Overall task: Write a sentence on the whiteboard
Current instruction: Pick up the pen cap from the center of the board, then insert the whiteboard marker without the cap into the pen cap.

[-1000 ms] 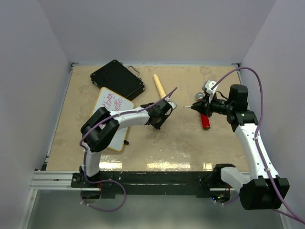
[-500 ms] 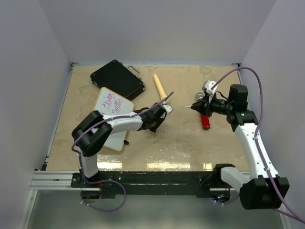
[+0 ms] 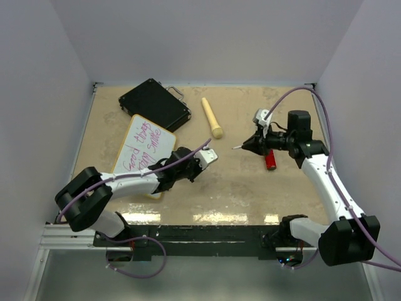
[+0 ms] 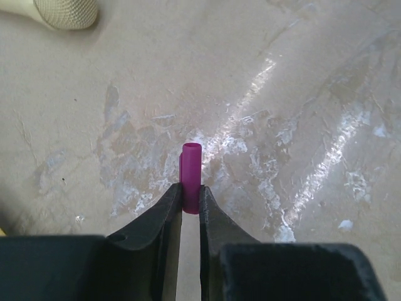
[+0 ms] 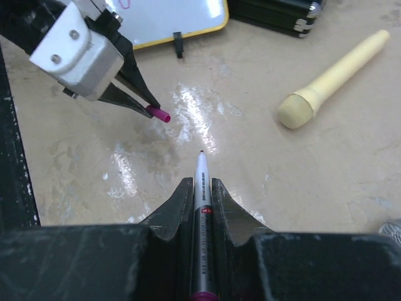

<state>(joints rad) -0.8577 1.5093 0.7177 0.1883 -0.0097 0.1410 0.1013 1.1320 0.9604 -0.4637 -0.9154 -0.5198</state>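
Whiteboard (image 3: 160, 143) sat around 9 o'clock from the left gripper (image 4: 190, 195), which pinched a magenta cap (image 4: 192, 160); right gripper (image 5: 200, 185) clamped a marker (image 5: 200, 166).

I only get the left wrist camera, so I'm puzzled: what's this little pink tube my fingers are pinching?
Observer: It's a marker cap, pinched in the left gripper. The right gripper holds the uncapped marker, with its tip pointing roughly toward the cap and not touching it.
Operator: Did anything get written?
Observer: Yes. The whiteboard has a magenta sentence in two lines, starting with "Good".
Operator: And the beige lump in my top corner?
Observer: That's the head of a beige microphone-shaped stick. It has a long handle that your view cuts off.
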